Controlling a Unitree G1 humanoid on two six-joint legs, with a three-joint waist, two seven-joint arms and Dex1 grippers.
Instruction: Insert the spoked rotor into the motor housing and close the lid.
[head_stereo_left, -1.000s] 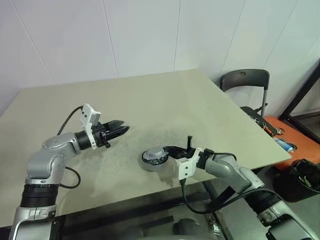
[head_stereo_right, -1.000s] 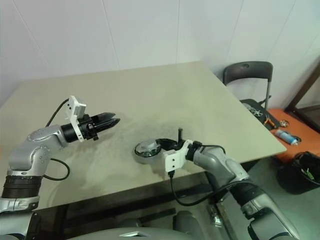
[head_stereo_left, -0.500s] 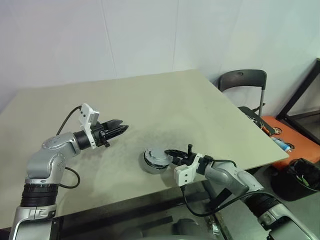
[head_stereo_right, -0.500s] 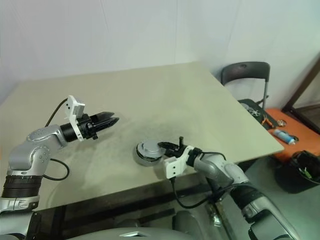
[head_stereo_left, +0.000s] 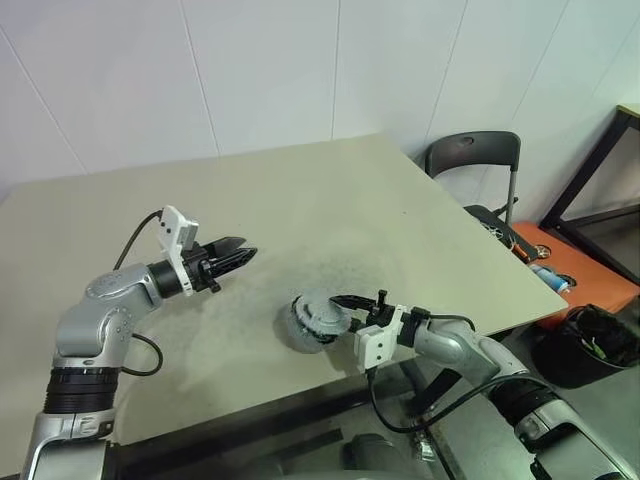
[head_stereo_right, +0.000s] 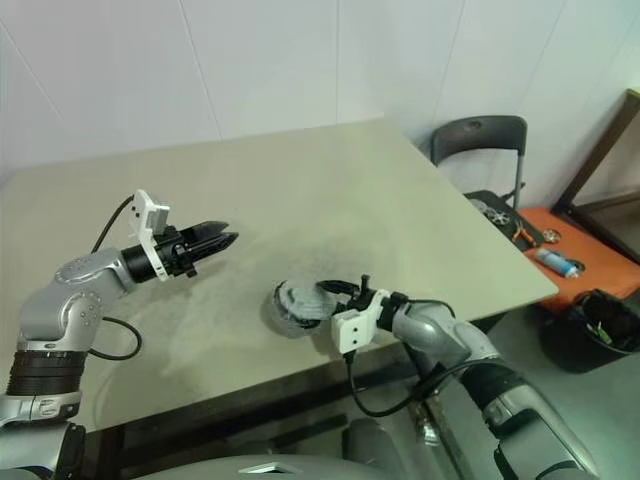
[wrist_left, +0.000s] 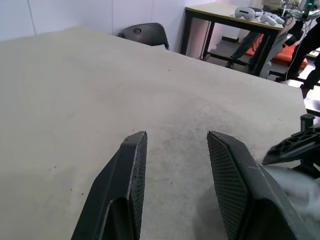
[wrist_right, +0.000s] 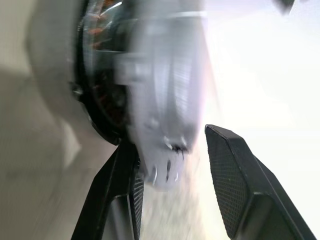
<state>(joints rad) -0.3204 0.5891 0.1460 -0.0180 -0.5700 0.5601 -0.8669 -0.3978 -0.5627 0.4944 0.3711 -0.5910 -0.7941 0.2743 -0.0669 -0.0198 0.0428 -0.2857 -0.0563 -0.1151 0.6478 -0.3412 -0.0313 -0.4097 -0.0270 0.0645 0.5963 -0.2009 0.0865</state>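
Left gripper (head_stereo_left: 243, 254) hovers level, spread, unmoved; right gripper (head_stereo_left: 338, 303), now spread, reaches the motor housing (head_stereo_left: 312, 318) near the bench's (head_stereo_left: 300, 200) front edge.

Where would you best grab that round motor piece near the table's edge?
Probably by its rim: the motor housing is a thick round drum, with the lid tilted on top, so fingers can straddle the lid's thin edge. Come from the robot's right, where the open right gripper reaches it.

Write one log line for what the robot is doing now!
left tool: open, hovering | right tool: open, at motor housing | lid: on housing, tilted
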